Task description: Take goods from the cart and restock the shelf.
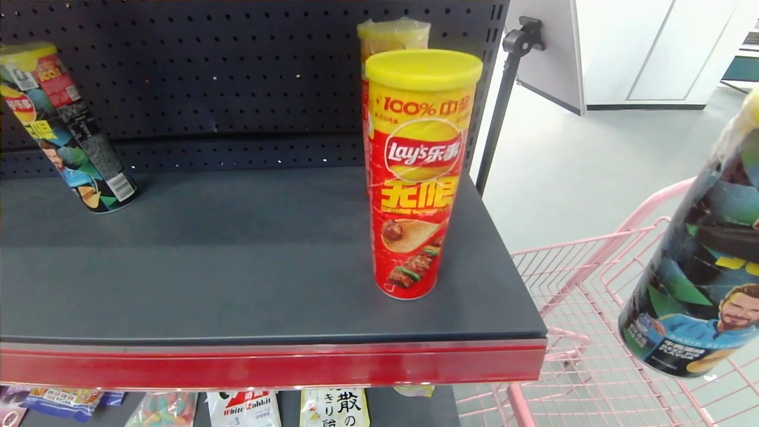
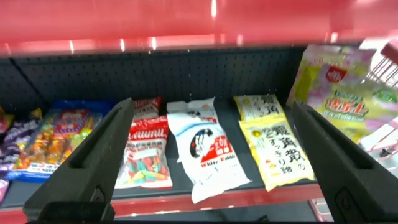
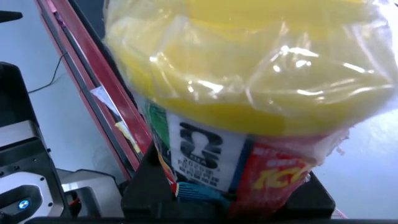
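The right gripper [image 3: 230, 200] is clenched round the body of a dark chip can [image 1: 691, 255], held tilted above the pink cart [image 1: 569, 279], just right of the shelf [image 1: 237, 267], where a red chip can [image 1: 415, 178] stands. The left gripper [image 2: 212, 106] is spread wide, facing snack bags [image 2: 208, 146] on the lower shelf.

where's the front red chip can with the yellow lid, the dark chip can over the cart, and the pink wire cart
red yellow-lidded chip can [image 1: 418, 178]: head view, middle of its label
dark blue-green chip can [image 1: 705, 255]: head view, side of the tube
pink wire cart [image 1: 649, 209]: head view, thick upper rim bar
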{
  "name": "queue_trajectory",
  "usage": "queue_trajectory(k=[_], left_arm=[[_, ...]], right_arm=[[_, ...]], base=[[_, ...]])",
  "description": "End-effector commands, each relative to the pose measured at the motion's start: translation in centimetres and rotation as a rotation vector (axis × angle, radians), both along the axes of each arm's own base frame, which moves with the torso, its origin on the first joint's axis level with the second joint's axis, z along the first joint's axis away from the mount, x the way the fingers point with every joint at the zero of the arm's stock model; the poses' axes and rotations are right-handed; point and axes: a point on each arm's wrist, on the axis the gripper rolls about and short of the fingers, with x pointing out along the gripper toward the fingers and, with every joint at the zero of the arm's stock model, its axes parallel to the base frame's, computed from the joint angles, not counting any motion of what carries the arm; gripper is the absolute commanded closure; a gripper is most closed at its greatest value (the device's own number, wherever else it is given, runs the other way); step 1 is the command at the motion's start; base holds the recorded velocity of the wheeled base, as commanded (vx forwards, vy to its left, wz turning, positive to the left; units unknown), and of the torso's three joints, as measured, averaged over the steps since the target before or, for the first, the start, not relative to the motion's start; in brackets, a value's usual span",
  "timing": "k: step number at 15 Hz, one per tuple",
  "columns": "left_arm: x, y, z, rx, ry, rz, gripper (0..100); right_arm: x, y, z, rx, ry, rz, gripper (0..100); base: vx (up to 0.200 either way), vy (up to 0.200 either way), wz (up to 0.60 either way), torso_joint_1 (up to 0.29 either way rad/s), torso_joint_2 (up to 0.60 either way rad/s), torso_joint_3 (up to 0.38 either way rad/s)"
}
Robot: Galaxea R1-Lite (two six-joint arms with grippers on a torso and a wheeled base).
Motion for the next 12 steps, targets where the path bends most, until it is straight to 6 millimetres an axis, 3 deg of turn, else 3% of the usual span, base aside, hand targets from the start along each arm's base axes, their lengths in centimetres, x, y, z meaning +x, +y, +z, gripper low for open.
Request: queue_trajectory(k=[1,7,12], left_arm=[[0.01,0.00,-0.01,0.000,0.002,0.001,0],[0.01,0.00,-0.01,0.000,0.002,0.001,0],[0.01,0.00,-0.01,0.000,0.002,0.002,0]], right_arm=[[-0.19,-0.10,0.00,0.001,-0.004,0.001,100],[-0.32,-0.16,-0.38,-0.003,0.005,0.001,100],[-0.63,-0.33,-0.74,-0.002,0.010,0.003,100]], base=[[0.000,0.000,0.00,0.217,-0.55,-0.344],[0.000,0.000,0.00,0.240,-0.58,-0.346],[0.000,0.000,0.00,0.189,-0.43,-0.246]])
